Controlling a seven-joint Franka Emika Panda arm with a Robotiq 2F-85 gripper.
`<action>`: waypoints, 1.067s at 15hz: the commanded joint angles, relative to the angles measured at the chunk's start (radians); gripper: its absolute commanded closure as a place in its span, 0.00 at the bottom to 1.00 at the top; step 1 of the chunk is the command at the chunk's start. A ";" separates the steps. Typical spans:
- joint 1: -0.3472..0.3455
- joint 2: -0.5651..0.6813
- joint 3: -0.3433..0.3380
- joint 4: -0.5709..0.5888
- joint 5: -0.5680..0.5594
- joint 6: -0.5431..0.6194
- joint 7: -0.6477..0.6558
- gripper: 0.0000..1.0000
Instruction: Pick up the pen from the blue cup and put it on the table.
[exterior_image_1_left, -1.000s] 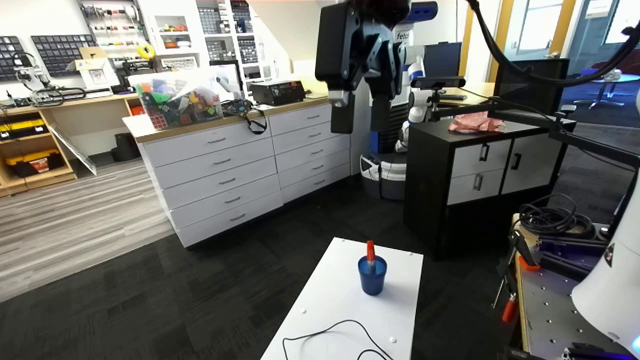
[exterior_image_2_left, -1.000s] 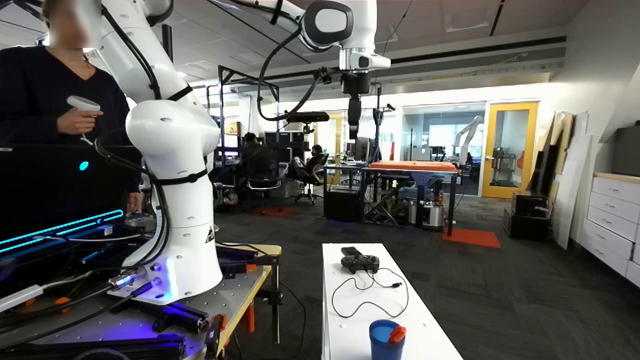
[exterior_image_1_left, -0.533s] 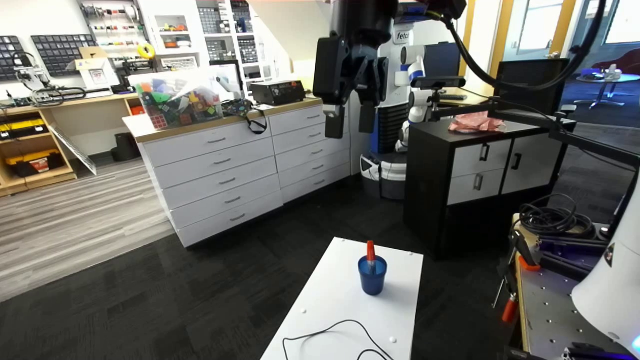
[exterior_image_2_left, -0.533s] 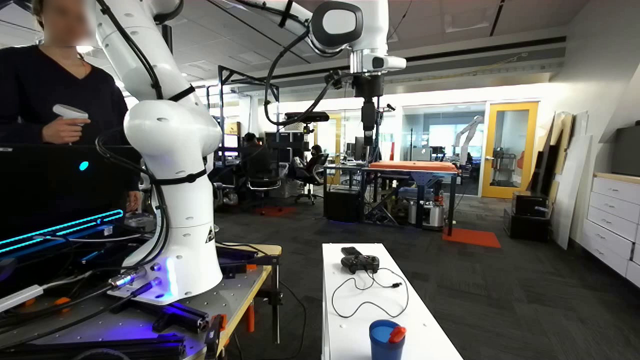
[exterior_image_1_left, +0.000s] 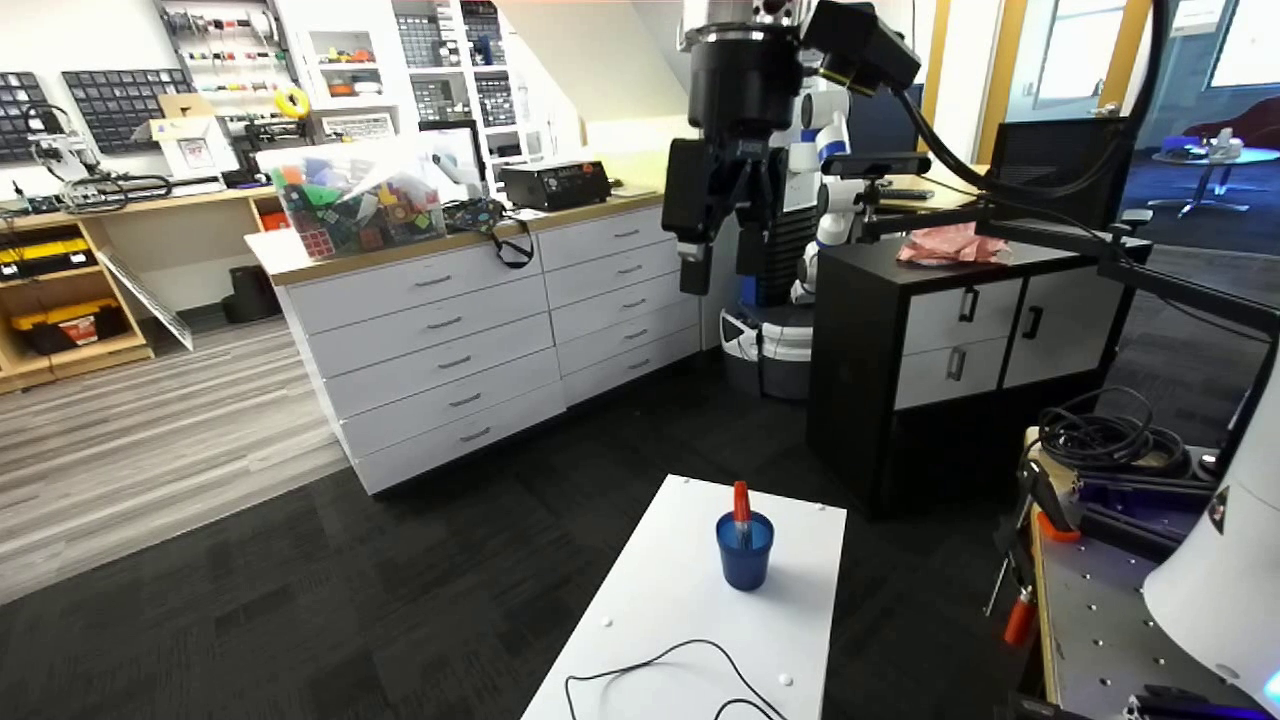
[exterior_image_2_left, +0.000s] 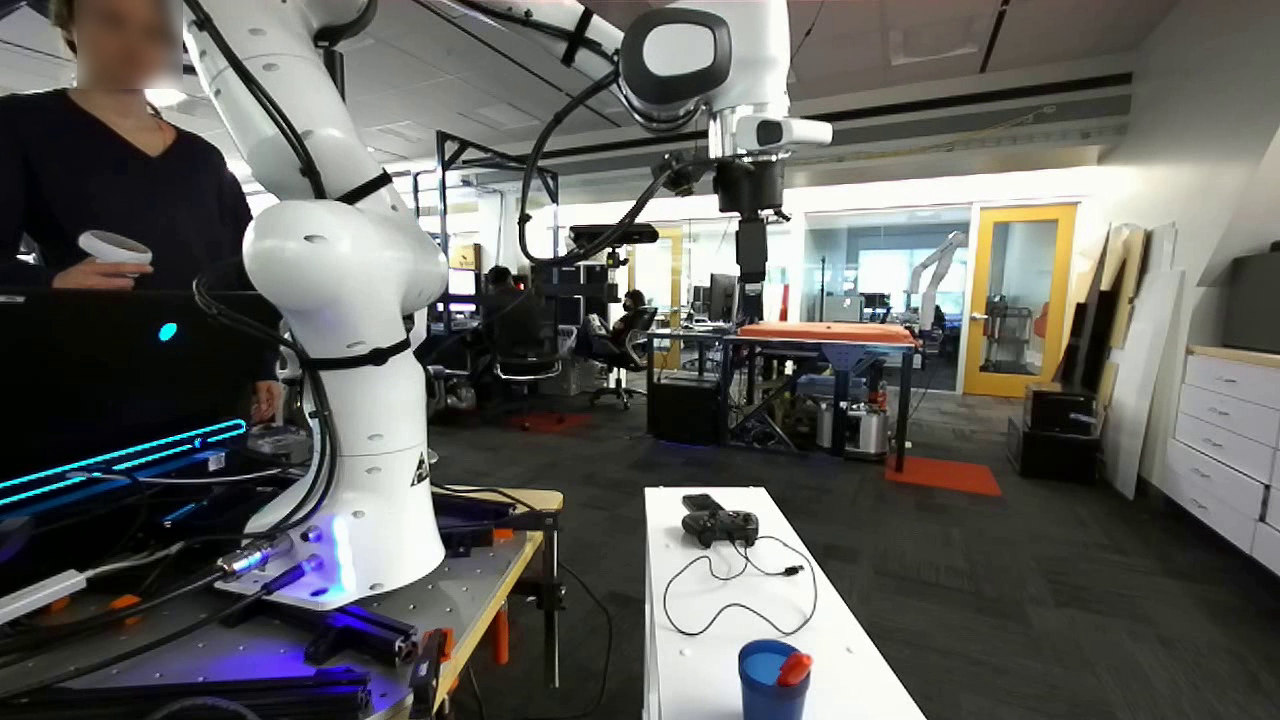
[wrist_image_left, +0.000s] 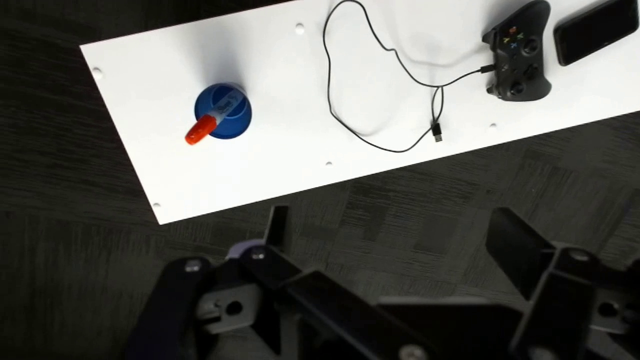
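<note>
In midair, claw (exterior_image_1_left: 722, 274) points down, spread.

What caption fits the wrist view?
A red-capped pen leans in a blue cup on a white table, gripper open.

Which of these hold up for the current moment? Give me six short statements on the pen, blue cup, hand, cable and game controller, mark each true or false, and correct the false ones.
1. The pen stands in the blue cup, red end up. True.
2. The blue cup lies tipped over. False: it stands upright on the white table.
3. The hand is open and holds nothing. True.
4. The hand touches the blue cup. False: it hangs in the air, apart from the blue cup.
5. The black cable runs to the game controller. True.
6. The game controller touches the blue cup. False: it lies well away from it, near a phone.
</note>
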 joint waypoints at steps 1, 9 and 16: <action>-0.024 -0.020 -0.022 -0.050 -0.038 0.029 -0.015 0.00; -0.034 0.000 -0.036 -0.060 -0.054 0.002 -0.002 0.00; -0.035 0.000 -0.036 -0.061 -0.054 0.002 -0.002 0.00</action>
